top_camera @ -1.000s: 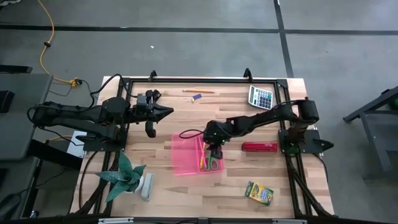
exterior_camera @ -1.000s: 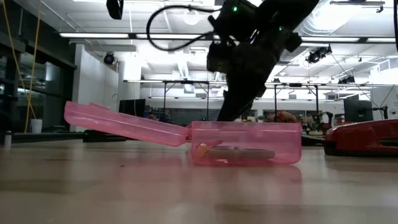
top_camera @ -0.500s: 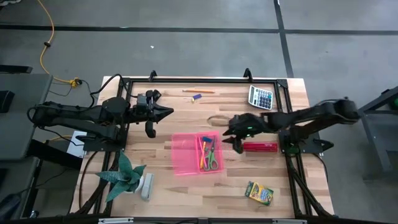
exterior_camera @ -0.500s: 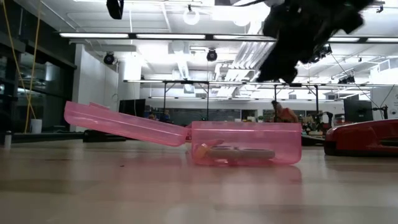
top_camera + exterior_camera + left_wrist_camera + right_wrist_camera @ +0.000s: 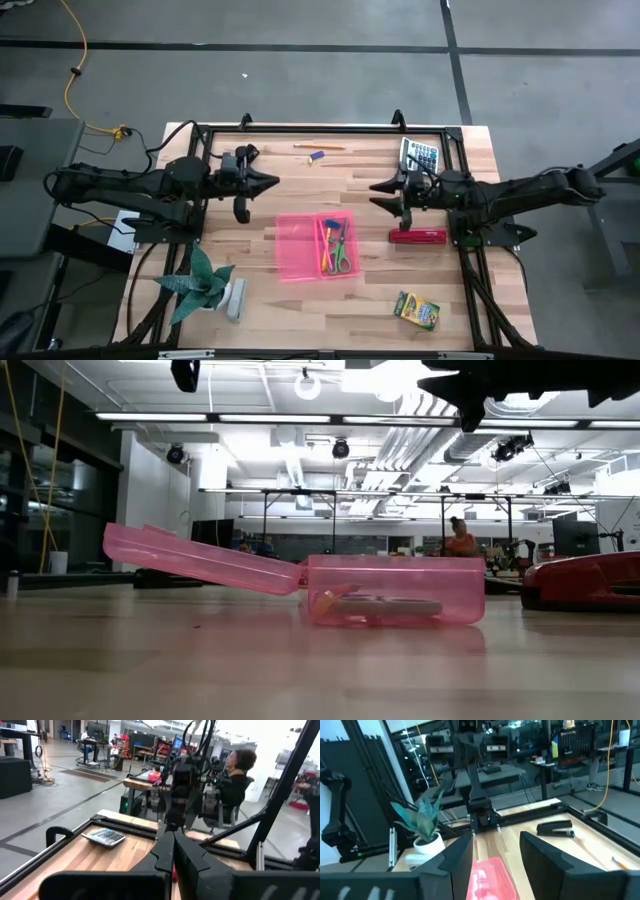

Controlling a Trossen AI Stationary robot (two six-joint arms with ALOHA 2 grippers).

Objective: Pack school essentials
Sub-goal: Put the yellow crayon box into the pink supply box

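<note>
The open pink plastic case (image 5: pixel 315 245) lies mid-table with its lid (image 5: pixel 200 560) folded out toward the left. Green-handled scissors (image 5: pixel 341 260) and thin yellow, orange and pink pencils (image 5: pixel 327 245) lie inside it. The crayon box (image 5: pixel 416 310) lies flat near the near right corner. A pencil (image 5: pixel 318 147) and a small blue eraser (image 5: pixel 317 155) lie by the far edge. My right gripper (image 5: pixel 383 194) hovers open, high above the table, right of the case; its fingers frame the case (image 5: pixel 487 877) in the right wrist view. My left gripper (image 5: pixel 268 181) waits shut, left of the case.
A red stapler (image 5: pixel 417 236) lies right of the case, under my right arm. A calculator (image 5: pixel 420 155) sits at the far right, a black stapler (image 5: pixel 241 208) under my left gripper, and a potted plant (image 5: pixel 205 285) at the near left. A black frame rail (image 5: pixel 330 129) borders the table.
My right gripper has risen out of the pink case and drawn back toward the table's right and far side, ending high above the wood. The scissors and pencils stay in the case, which has not moved.
</note>
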